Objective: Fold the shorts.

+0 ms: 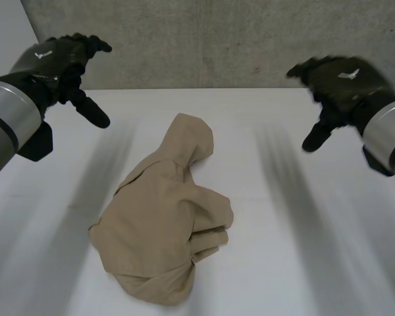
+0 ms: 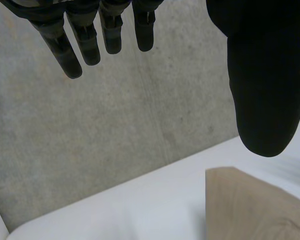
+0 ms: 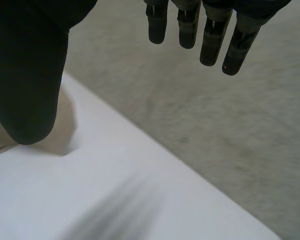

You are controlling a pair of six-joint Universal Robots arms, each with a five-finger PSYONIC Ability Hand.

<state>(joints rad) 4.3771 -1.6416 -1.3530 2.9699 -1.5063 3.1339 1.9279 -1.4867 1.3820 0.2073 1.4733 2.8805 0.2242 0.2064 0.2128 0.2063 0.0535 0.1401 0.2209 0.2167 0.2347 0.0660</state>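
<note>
Head view: tan shorts (image 1: 168, 217) lie crumpled mid-bench (image 1: 296, 263). The left hand (image 1: 59, 59) and right hand (image 1: 339, 82) hover on either side, well apart from the cloth.
Left wrist view: fingers straight, thumb spread, nothing held; a shorts edge shows beyond the thumb.
Right wrist view: likewise spread and empty; cloth beside the thumb.
Step (judged): opening, nothing folded yet.
Next (judged): lower both hands, pinch opposite edges, spread flat first.

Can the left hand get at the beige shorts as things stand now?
Probably yes. The left hand hovers open above the table, far left, apart from the crumpled shorts. Nothing lies between them, and the right hand is away at the other side.
</note>
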